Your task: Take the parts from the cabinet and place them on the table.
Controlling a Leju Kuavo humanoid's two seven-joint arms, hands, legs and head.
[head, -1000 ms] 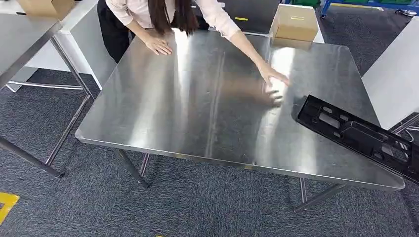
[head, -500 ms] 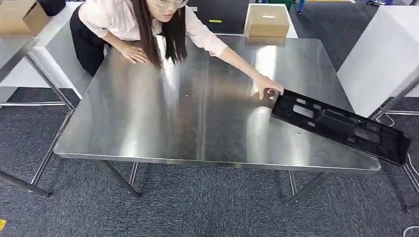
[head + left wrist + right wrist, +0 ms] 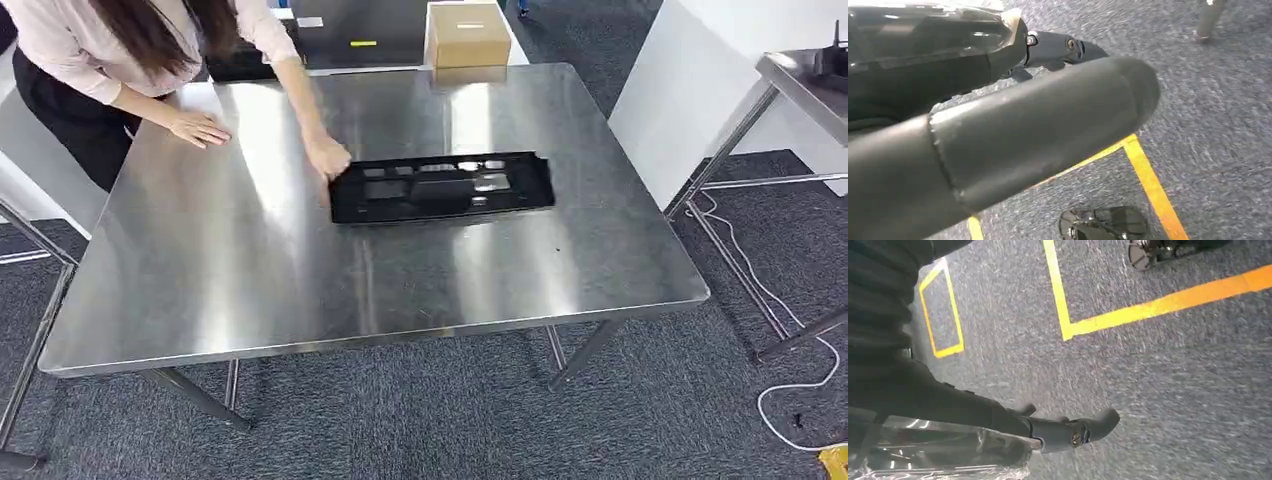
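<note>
One black plastic frame panel (image 3: 441, 187) lies flat near the middle of the steel table (image 3: 250, 300), a person's hand (image 3: 327, 157) touching its end.
Likely light, stiff and smooth; best gripped along a long edge or through a cut-out. Left hand (image 3: 1013, 135) and right hand (image 3: 1068, 432) hang over carpet; neither holds anything.

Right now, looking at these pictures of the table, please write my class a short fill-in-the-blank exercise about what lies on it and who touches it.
1. The long black part lies flat on the steel ____.
2. A person's hand touches the part at its ____ end, as the head view shows it.
3. The box beyond the table's far edge is made of ____.

Missing words: table; left; cardboard
</note>
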